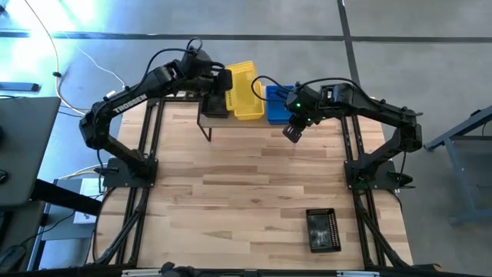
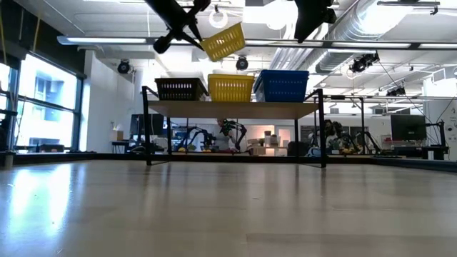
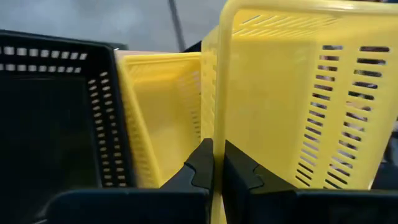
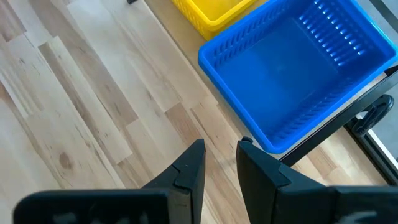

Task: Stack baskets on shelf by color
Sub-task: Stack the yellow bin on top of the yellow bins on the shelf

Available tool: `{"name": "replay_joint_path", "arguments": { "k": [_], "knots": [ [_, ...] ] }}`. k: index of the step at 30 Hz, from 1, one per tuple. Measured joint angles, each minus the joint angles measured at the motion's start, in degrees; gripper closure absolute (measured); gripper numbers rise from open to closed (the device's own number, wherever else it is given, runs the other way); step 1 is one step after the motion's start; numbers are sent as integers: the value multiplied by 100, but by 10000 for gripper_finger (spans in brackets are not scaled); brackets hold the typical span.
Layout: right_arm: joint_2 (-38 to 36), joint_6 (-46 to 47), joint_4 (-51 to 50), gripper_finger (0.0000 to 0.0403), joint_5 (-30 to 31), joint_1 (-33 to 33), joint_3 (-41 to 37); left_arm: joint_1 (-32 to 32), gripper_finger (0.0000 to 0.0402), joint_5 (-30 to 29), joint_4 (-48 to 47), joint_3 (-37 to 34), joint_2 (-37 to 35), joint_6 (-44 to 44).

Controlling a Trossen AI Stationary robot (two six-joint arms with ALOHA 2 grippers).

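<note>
Risk: the tilted yellow basket (image 2: 223,41), pinched by one thin wall, could twist or catch the rim of the yellow stack (image 2: 230,88) on the shelf (image 2: 235,110) at the table's far edge. Left gripper (image 3: 213,168) jaws are clamped on that wall above the stack. Right gripper (image 4: 217,165) hangs beside the blue basket (image 4: 298,68), jaws slightly parted, empty; one black basket (image 1: 321,229) lies near the table's near right corner.

Blue basket (image 4: 298,68) beside yellow basket (image 4: 214,12).
</note>
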Motion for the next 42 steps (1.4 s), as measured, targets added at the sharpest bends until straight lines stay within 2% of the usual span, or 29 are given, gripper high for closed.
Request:
{"name": "replay_joint_path", "arguments": {
  "k": [4, 14, 37, 42],
  "knots": [
    [0, 13, -2, 324, 2, -1, 0, 82, 401, 22, -295, 247, 212, 11],
    [0, 9, -11, 324, 4, -1, 0, 43, 401, 288, -334, 261, 578, -45],
    [0, -1, -110, 324, 9, -1, 0, 45, 400, -26, -339, 263, 871, -79],
    [0, -2, -168, 324, 9, -1, 0, 45, 387, -83, -339, 263, 871, -1]
  ]
}}
